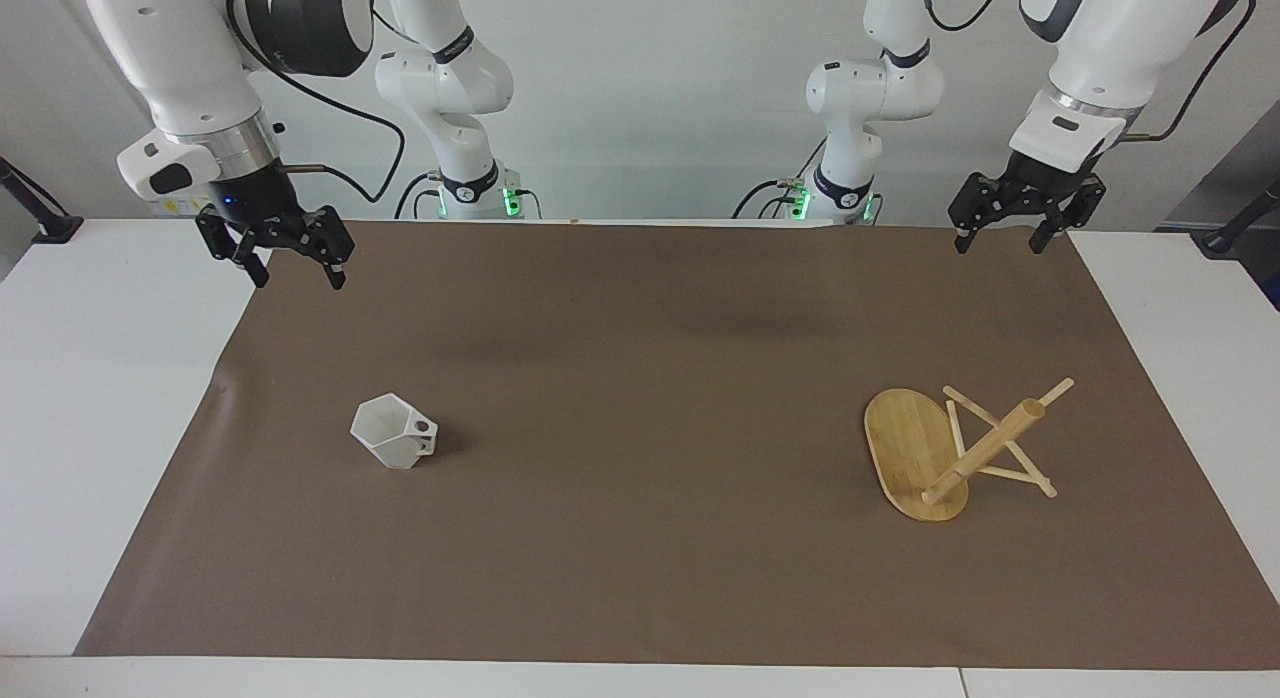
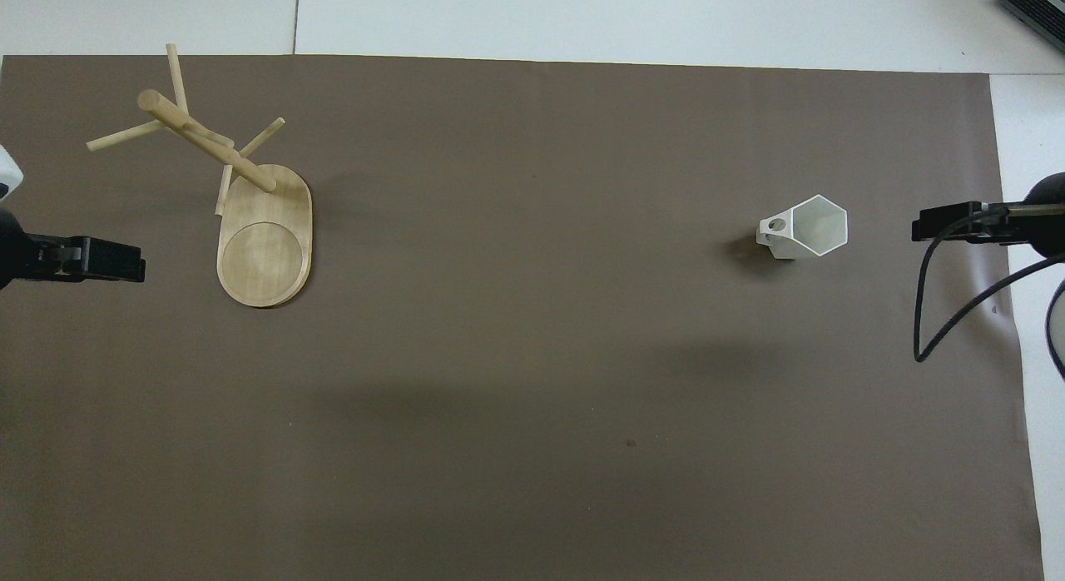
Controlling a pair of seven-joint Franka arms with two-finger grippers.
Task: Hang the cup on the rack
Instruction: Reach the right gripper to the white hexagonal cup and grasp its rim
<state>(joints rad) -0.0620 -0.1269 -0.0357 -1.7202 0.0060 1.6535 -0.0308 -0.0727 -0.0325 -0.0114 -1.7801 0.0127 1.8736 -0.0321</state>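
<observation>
1 cup (image 1: 394, 433) and 1 rack (image 1: 955, 451) sit on the brown mat (image 1: 640, 378) covering the white surface (image 1: 90, 378). The cup is matte white, faceted, upright, with a hexagonal rim and a blocky handle pierced by a round hole; it stands well apart from the rack, toward the right arm's end. The rack is light bamboo, with an oval base and a thick round post crossed by thin pegs. 2 grippers hang empty, fingers apart: the right gripper (image 1: 292, 263) over the mat's edge, the left gripper (image 1: 1000, 234) waiting over the mat's corner.

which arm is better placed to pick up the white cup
Right. The right tool, open, hangs at the same end of the brown mat as the white faceted cup; the left tool waits near the upright bamboo rack.
</observation>
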